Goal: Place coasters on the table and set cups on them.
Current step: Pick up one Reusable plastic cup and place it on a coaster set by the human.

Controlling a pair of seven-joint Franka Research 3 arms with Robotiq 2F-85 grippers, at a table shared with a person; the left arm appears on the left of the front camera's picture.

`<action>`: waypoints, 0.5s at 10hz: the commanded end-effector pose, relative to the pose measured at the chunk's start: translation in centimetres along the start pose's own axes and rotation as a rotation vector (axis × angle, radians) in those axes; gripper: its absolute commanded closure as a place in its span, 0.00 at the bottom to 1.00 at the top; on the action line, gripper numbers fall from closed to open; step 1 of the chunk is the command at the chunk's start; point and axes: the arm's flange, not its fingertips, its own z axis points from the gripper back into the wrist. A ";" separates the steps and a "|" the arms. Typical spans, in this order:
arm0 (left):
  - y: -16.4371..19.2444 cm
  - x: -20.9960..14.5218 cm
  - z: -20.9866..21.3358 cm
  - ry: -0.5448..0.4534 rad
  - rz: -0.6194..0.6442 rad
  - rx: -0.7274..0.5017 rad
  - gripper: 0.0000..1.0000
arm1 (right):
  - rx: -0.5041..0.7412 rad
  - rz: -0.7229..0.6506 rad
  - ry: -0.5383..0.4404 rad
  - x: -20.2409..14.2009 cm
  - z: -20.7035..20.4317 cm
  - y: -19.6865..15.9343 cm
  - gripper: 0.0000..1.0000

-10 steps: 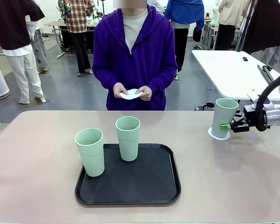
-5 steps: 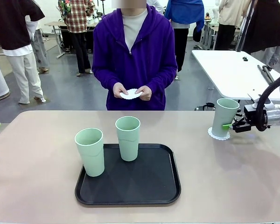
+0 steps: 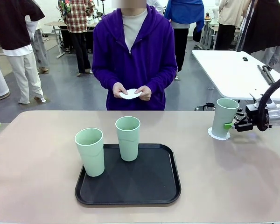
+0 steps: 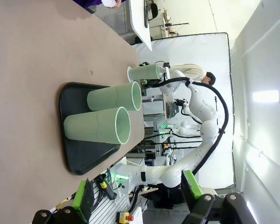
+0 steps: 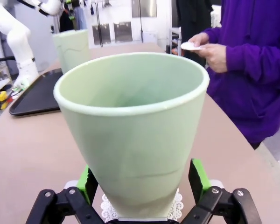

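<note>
At the far right of the beige counter (image 3: pixel 37 163), a tall mint-green plastic cup (image 3: pixel 224 115) stands upright on a lacy white paper coaster (image 3: pixel 218 135), as tasked; the right end effector (image 3: pixel 231 125) straddles it, spread wide, apparently gripping nothing.

- Right gripper (image 3: pixel 229 125): jaws spread wide, fingers held level, white forearm (image 3: pixel 277 115) stretching back behind it.
- Left gripper (image 4: pixel 135 196): jaws apart, green pads (image 4: pixel 81 205) facing each other.
</note>
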 end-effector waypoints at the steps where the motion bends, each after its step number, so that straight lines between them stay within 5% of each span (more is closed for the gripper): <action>1: 0.1 0.0 0.2 -0.004 -0.013 -0.017 0.00 | 0.034 -0.044 0.028 -0.2 0.3 -1.1 0.00; 5: 0.1 0.0 0.2 -0.004 -0.013 -0.017 0.00 | 0.065 -0.046 0.208 -0.1 0.2 -0.1 0.00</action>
